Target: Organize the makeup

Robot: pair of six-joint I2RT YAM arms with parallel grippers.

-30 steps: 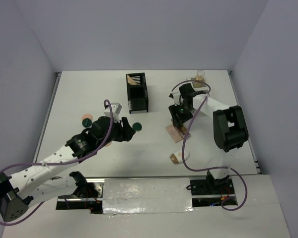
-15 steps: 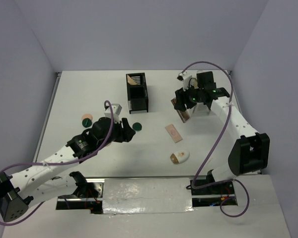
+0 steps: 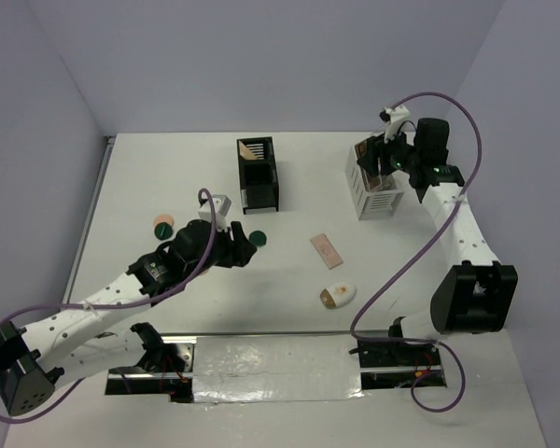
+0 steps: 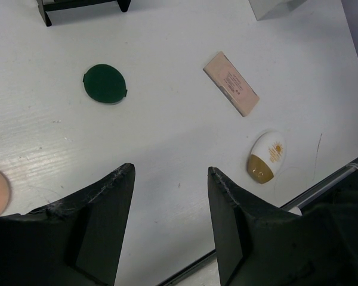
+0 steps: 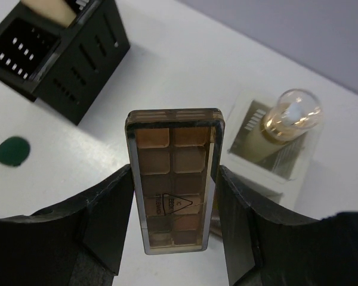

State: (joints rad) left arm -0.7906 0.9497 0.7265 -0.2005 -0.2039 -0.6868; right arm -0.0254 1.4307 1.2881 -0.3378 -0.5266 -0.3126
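My right gripper (image 5: 174, 196) is shut on a brown eyeshadow palette (image 5: 173, 179) and holds it upright in the air beside the white grid-sided organizer (image 5: 298, 179), which holds a gold-capped beige bottle (image 5: 289, 119). In the top view this gripper (image 3: 378, 161) is over the organizer (image 3: 373, 191). My left gripper (image 4: 170, 179) is open and empty above the table, near the dark green compact (image 4: 105, 84). A pink flat palette (image 4: 231, 92), a white-gold oval compact (image 4: 267, 157) and the peach puff (image 3: 162, 225) lie on the table. No gold tube is in view.
The black slotted organizer (image 3: 258, 175) stands at the back middle with a beige flat item in its rear slot. Grey walls close in the table on three sides. A metal strip (image 3: 261, 359) runs along the near edge.
My right arm has lifted the brown palette from the middle of the table and carried it back and right, over the white organizer. My left arm has barely moved.
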